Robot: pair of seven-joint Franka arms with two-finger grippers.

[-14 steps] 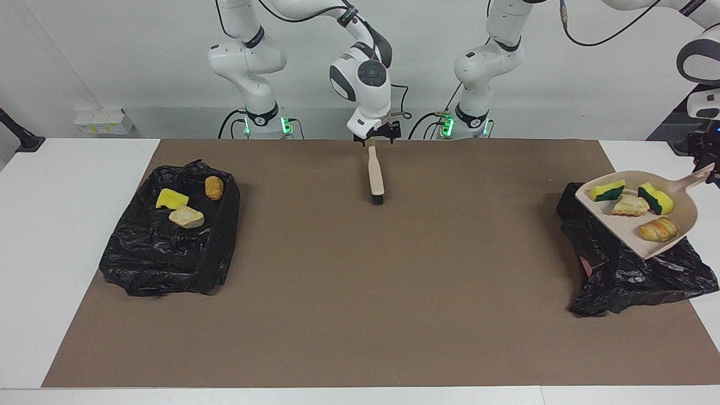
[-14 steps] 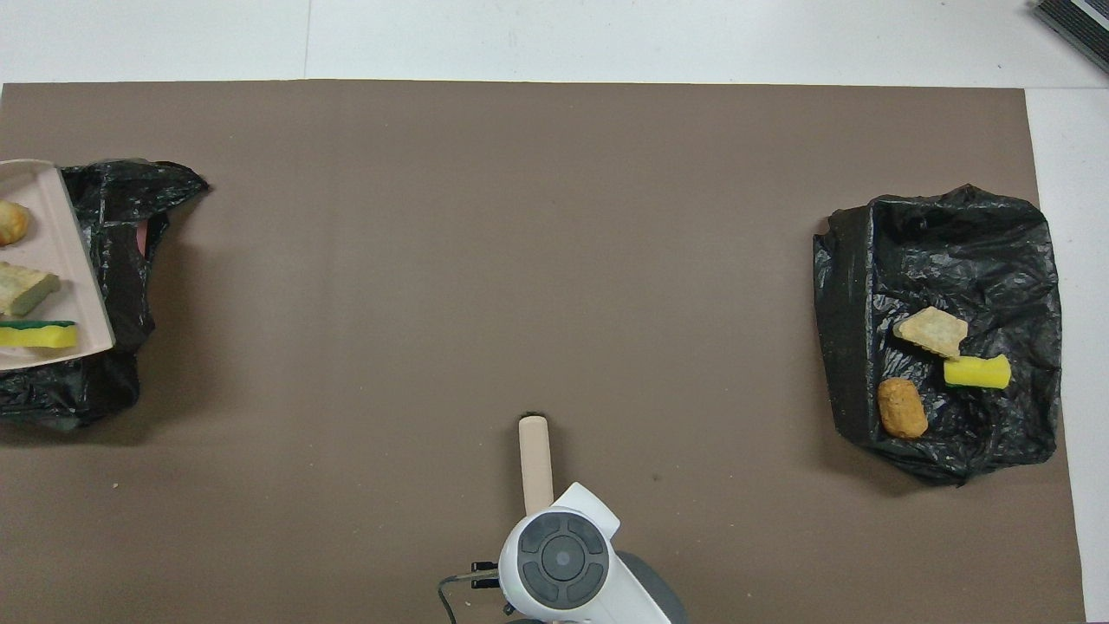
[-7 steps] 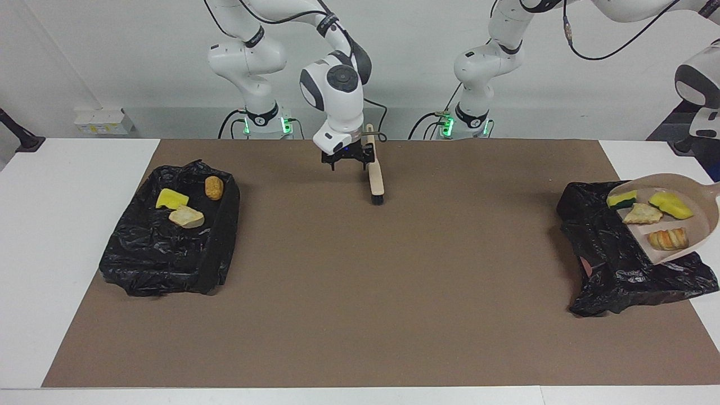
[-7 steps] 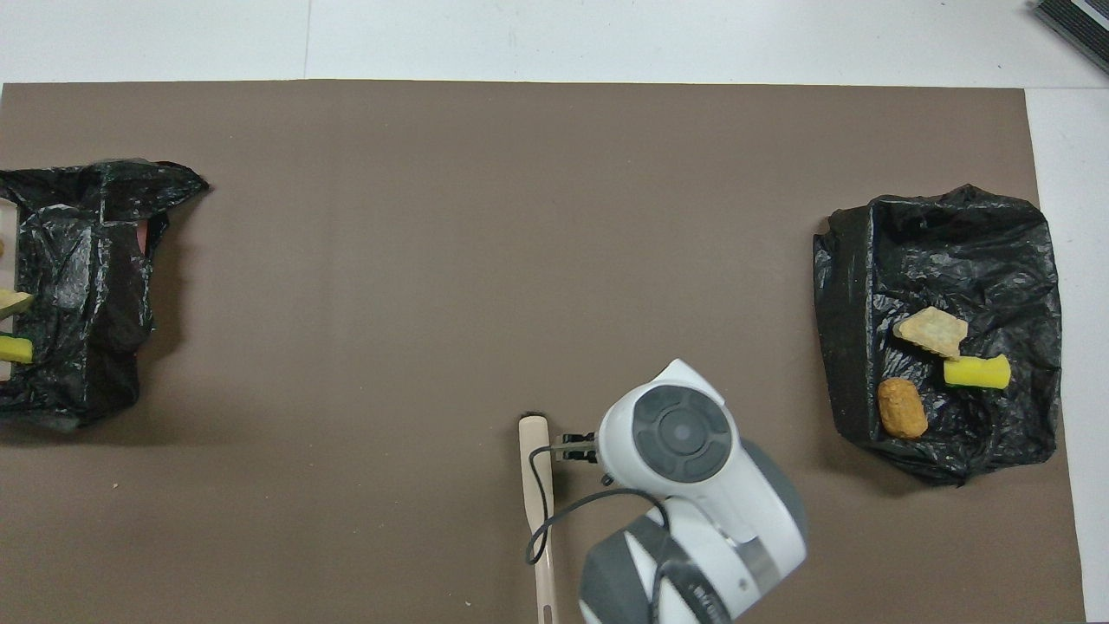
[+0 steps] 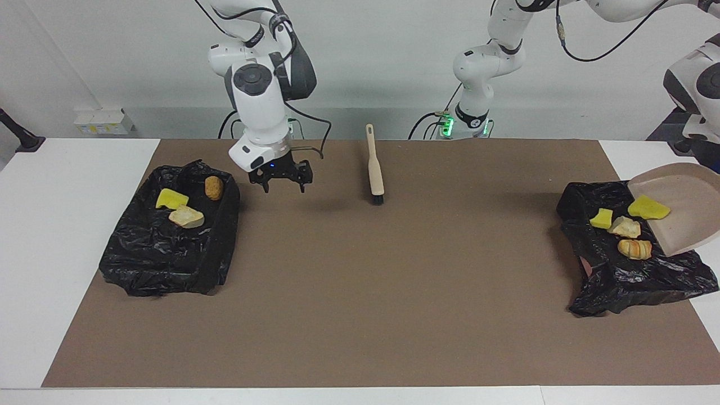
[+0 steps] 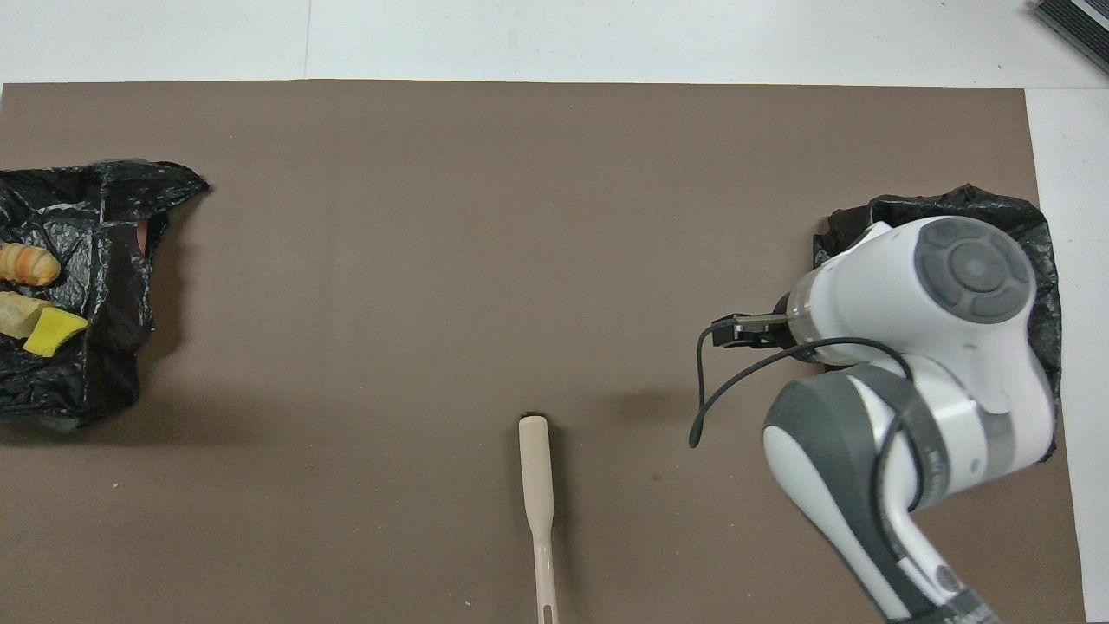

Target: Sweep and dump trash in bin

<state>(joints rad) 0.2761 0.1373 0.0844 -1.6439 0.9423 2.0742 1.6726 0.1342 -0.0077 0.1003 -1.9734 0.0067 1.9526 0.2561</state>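
Observation:
My left gripper [image 5: 711, 159] holds the beige dustpan [image 5: 683, 211] up, tipped steeply over the black bag-lined bin [image 5: 619, 281] at the left arm's end. One yellow scrap [image 5: 648, 208] is still on the pan. A yellow bit [image 5: 602, 218], a tan lump [image 5: 625, 226] and a golden-brown lump [image 5: 634, 248] lie in the bin; they also show in the overhead view [image 6: 26, 264]. My right gripper [image 5: 284, 183] is open and empty, over the mat beside the other bin [image 5: 169, 259]. The brush [image 5: 374, 169] lies on the mat, nearer to the robots than both bins.
The bin at the right arm's end holds a yellow bit [image 5: 171, 198], a tan lump [image 5: 186, 216] and a golden-brown lump [image 5: 214, 187]. In the overhead view my right arm covers most of that bin [image 6: 953, 201]. The brown mat [image 5: 360, 292] covers the table.
My right gripper moved toward the right arm's end. My left gripper tipped the dustpan, and three scraps slid into the bin.

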